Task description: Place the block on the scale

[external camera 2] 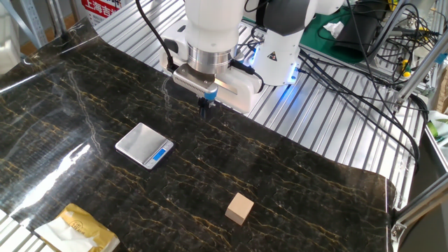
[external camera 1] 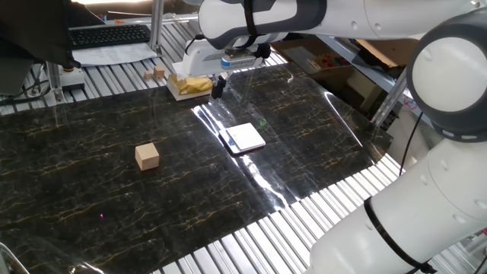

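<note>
My gripper (external camera 2: 204, 106) pressed together, empty, above surface (external camera 2: 294, 182) — block (external camera 2: 239, 208) well apart from scale (external camera 2: 144, 145); tan box (external camera 1: 189, 86) well away from gripper.

**Setting: a robotics laboratory workstation**

A white Franka arm (external camera 2: 210, 28) is mounted on a bench of ribbed aluminium slats (external camera 2: 329, 119), part of which is covered by a dark marbled sheet (external camera 1: 114, 190). Bundled black cables (external camera 2: 364, 63) trail across the slats, and the arm's base (external camera 2: 280, 49) glows with blue indicator light. In one fixed view a computer keyboard (external camera 1: 110, 34) lies on papers at the bench's far edge beside an aluminium frame post (external camera 1: 156, 23). A red-and-white printed sign (external camera 2: 101, 7) appears in the other fixed view.
</note>
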### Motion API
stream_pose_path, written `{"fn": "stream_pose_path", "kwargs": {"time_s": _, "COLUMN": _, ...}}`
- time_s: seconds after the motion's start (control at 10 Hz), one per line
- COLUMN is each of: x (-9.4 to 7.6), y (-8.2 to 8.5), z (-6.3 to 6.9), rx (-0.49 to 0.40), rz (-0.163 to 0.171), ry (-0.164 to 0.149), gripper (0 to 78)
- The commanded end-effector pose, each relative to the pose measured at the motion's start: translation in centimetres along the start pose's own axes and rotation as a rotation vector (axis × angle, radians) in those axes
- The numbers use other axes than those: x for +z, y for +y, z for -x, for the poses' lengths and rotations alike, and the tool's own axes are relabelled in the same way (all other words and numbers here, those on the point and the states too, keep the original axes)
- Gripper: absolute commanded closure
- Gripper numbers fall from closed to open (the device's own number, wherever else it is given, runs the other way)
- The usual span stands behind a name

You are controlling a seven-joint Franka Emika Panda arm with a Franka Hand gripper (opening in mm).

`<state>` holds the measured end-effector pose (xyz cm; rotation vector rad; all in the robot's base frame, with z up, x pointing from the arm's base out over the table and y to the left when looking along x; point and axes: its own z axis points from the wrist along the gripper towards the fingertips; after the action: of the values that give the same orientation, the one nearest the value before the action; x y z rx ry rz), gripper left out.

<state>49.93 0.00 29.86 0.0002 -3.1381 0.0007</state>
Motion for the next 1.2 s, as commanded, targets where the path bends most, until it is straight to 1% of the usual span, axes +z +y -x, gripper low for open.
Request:
{"fn": "stream_pose_path", "kwargs": {"time_s": 0.1, "x": -0.01, "y": 0.01, "z": 0.00, "rx": -0.152, "rz": 0.017, "ry": -0.021, "gripper": 77.6}}
{"fn": "stream_pose_path", "kwargs": {"time_s": 0.2, "x": -0.02, "y": 0.02, "z": -0.01, "rx": -0.157, "rz": -0.001, "ry": -0.020, "gripper": 77.6}}
{"fn": "stream_pose_path", "kwargs": {"time_s": 1.2, "x": -0.03, "y": 0.05, "z": -0.02, "rx": -0.151, "rz": 0.004, "ry": -0.018, "gripper": 77.6}}
